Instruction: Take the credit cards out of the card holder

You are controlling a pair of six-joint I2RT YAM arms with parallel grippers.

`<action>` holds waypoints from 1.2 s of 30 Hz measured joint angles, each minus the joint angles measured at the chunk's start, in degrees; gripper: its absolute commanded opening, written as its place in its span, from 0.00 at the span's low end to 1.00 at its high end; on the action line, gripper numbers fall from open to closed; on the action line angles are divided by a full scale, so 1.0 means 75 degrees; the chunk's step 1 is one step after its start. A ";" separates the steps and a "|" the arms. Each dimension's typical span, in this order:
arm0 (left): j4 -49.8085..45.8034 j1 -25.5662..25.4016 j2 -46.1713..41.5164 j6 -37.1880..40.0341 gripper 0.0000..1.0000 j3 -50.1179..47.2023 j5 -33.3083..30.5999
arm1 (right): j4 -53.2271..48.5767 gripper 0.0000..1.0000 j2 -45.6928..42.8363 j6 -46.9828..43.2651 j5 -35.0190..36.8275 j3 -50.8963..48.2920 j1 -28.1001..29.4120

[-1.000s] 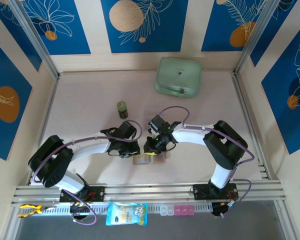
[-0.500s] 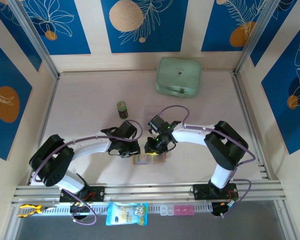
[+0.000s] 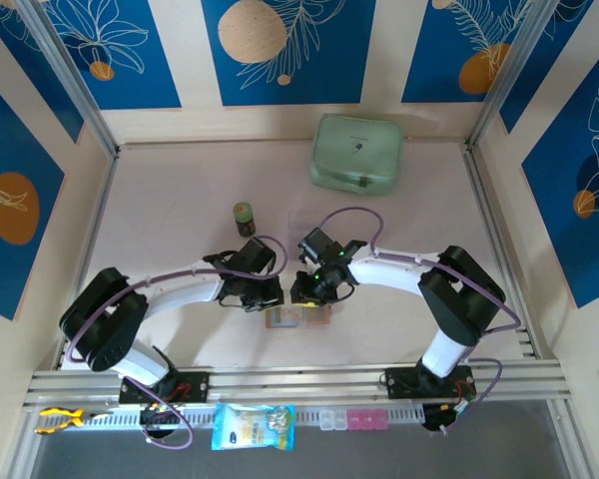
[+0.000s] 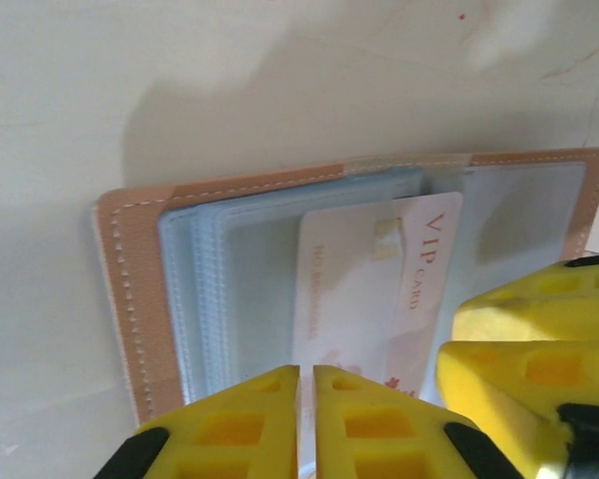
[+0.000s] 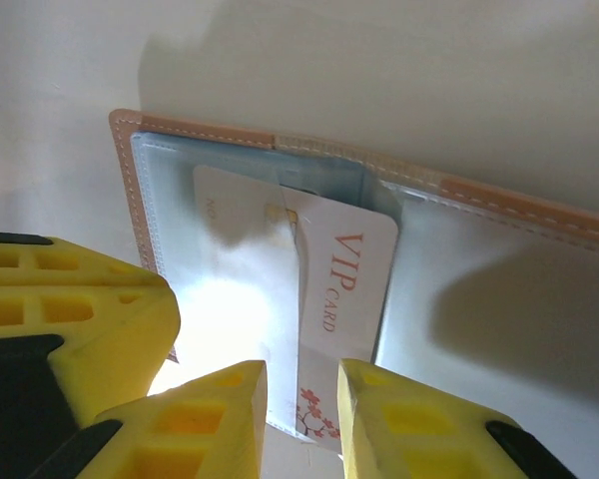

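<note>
- Along the bottom edge of the top view, on the rail by the arm bases, lie a blue snack packet (image 3: 253,426) and, to its right, a pink compartment box (image 3: 360,419).
- Just beyond the rail, low in the centre of that view, the card holder (image 4: 130,299) lies open and flat on the pale table (image 3: 170,220). Its tan stitched border frames clear plastic sleeves that face up.
- A VIP card (image 4: 369,289), pale with orange-red lettering, sits among the sleeves near the holder's middle. One long strip of it is bare and the rest lies under frosted plastic.
- The left gripper (image 4: 306,414), at the bottom centre of the left wrist view, has its yellow fingers together with only a hairline slit between them, right at the card's left edge. I cannot tell whether anything is pinched.
- The right gripper (image 5: 304,419), at the bottom of the right wrist view, has its yellow fingers a little apart. The card's flowered lower end shows in the gap, and contact with the card cannot be judged.
- The two grippers are just beside each other over the holder.
- Farther back, up and left of the grippers, a small green-topped jar (image 3: 244,218) stands upright.
- Farthest back, right of centre in the upper part of the frame and near the back wall, rests a mint-green case (image 3: 356,153).
</note>
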 measured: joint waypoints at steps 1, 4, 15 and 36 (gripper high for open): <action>0.0023 -0.0023 0.0055 -0.0003 0.09 0.0020 0.0009 | 0.0006 0.26 -0.0020 0.0003 -0.0003 -0.0047 -0.0017; 0.0114 -0.0064 0.0192 -0.0006 0.08 0.0029 0.0050 | 0.0035 0.26 -0.0032 0.0029 -0.0035 -0.0178 -0.0079; 0.0160 -0.0093 0.0353 0.0050 0.05 0.0035 0.0023 | 0.0428 0.25 -0.0026 0.0093 -0.0332 -0.0469 -0.0245; 0.0143 -0.0096 0.0370 0.0175 0.05 0.0041 0.0000 | 0.1023 0.19 0.0079 0.0256 -0.0857 -0.0764 -0.0437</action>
